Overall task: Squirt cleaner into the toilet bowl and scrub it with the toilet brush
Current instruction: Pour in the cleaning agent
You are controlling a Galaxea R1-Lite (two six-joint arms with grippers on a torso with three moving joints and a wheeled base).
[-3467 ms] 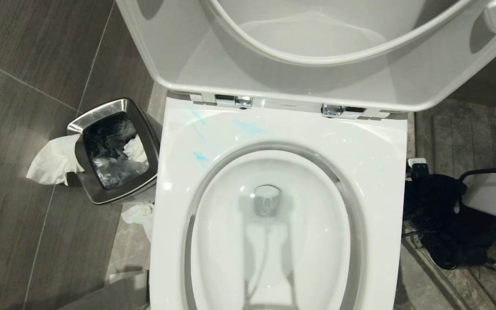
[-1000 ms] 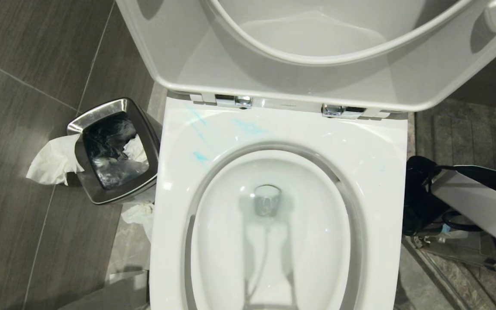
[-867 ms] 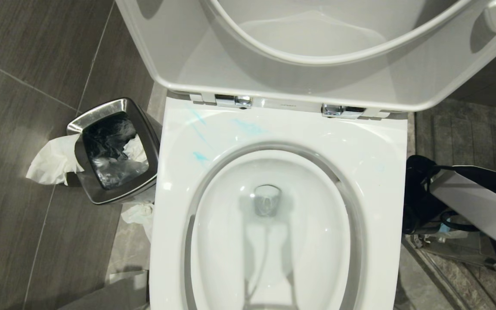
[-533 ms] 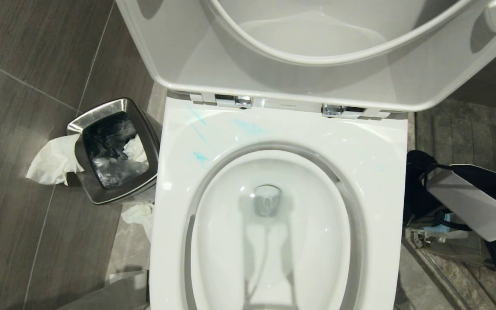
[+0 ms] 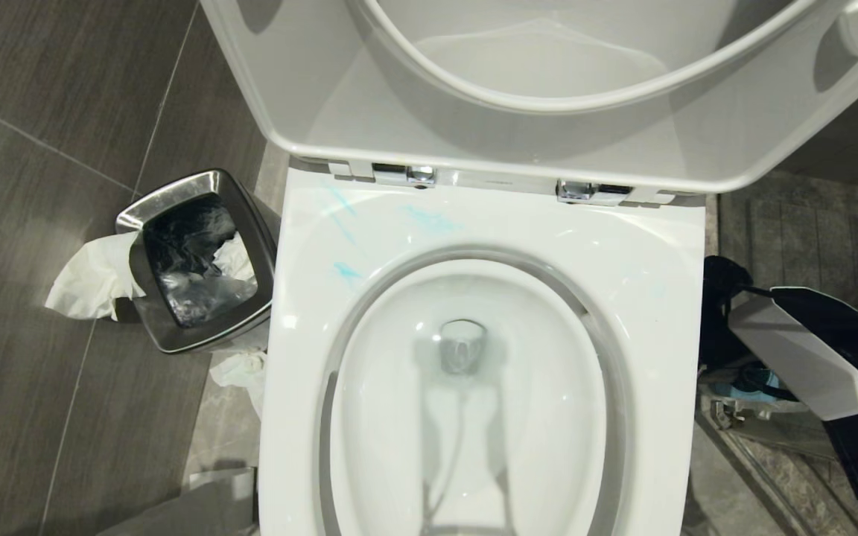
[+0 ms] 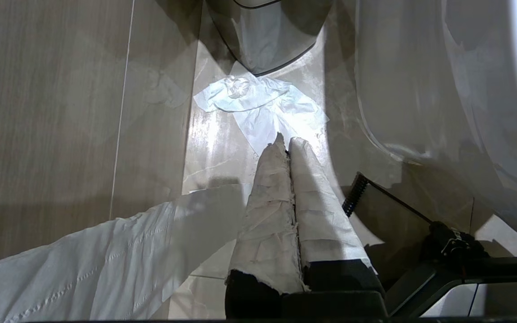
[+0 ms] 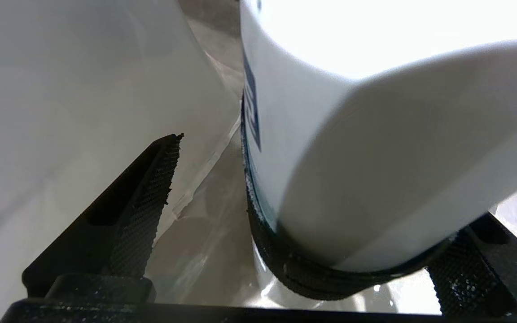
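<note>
Head view: the toilet bowl (image 5: 474,387) is seen from above with seat and lid (image 5: 518,89) raised. Pale turquoise smears of cleaner (image 5: 429,219) are spread on the rear left of the white rim, with a fainter trace on the right side of the rim. A steel bin (image 5: 194,260) is placed on the floor just left of the bowl, with white paper (image 5: 86,279) hanging over its edge and more paper on the tiles beside the bowl. The right arm (image 5: 798,353) is seen low beside the right wall of the bowl, over dark clutter on the floor.

In the right wrist view, the right end effector (image 7: 303,202) is held wide open, and a white cylindrical object with a black base (image 7: 330,148) is seen between its fingers; contact cannot be judged, nor can the object be identified. The toilet brush cannot be made out with certainty.

In the left wrist view, the left end effector (image 6: 285,146) is closed, its paper-wrapped fingers (image 6: 272,206) pressed together and empty, above floor tiles and crumpled tissue (image 6: 258,107).
</note>
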